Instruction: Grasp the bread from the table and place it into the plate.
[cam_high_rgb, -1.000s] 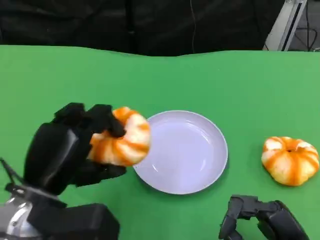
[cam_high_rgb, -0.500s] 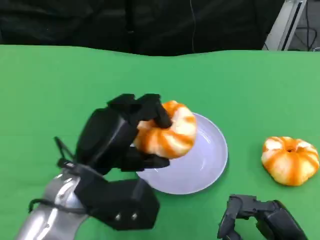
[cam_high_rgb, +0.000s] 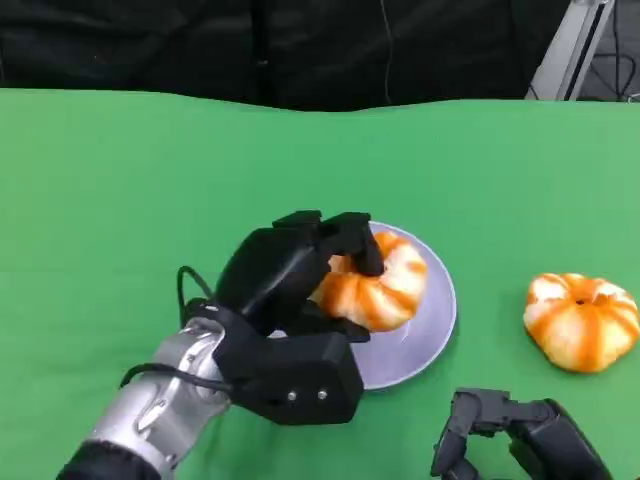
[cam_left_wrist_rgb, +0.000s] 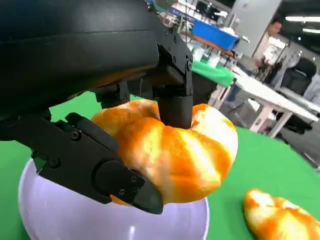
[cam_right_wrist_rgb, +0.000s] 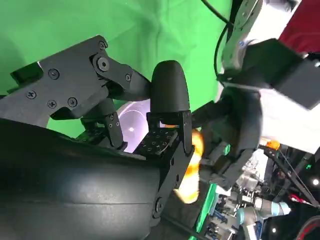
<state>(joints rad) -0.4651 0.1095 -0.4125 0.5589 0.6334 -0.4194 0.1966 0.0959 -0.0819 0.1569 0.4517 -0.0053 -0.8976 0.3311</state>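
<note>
My left hand (cam_high_rgb: 285, 285) grips an orange-and-white striped bread bun (cam_high_rgb: 380, 290) and holds it over the white plate (cam_high_rgb: 435, 320) at the table's middle. In the left wrist view the bun (cam_left_wrist_rgb: 175, 150) sits between black fingers (cam_left_wrist_rgb: 100, 165) just above the plate (cam_left_wrist_rgb: 60, 215). A second striped bun (cam_high_rgb: 580, 320) lies on the green cloth to the plate's right, also seen as the bun (cam_left_wrist_rgb: 280, 220) beyond the plate. My right hand (cam_high_rgb: 510, 435) rests low at the front right with its fingers curled in, holding nothing. The right wrist view shows its own fingers (cam_right_wrist_rgb: 167, 100) and a sliver of the held bun (cam_right_wrist_rgb: 192, 167).
The green table (cam_high_rgb: 150, 170) runs wide to the left and back, ending at a dark backdrop. A metal stand (cam_high_rgb: 570, 45) rises at the back right. A person (cam_left_wrist_rgb: 272, 32) and office furniture show far off in the left wrist view.
My left hand has carried the bun rightward from the plate's left side to over the plate and lowered it. The right hand and the second bun have stayed put.
</note>
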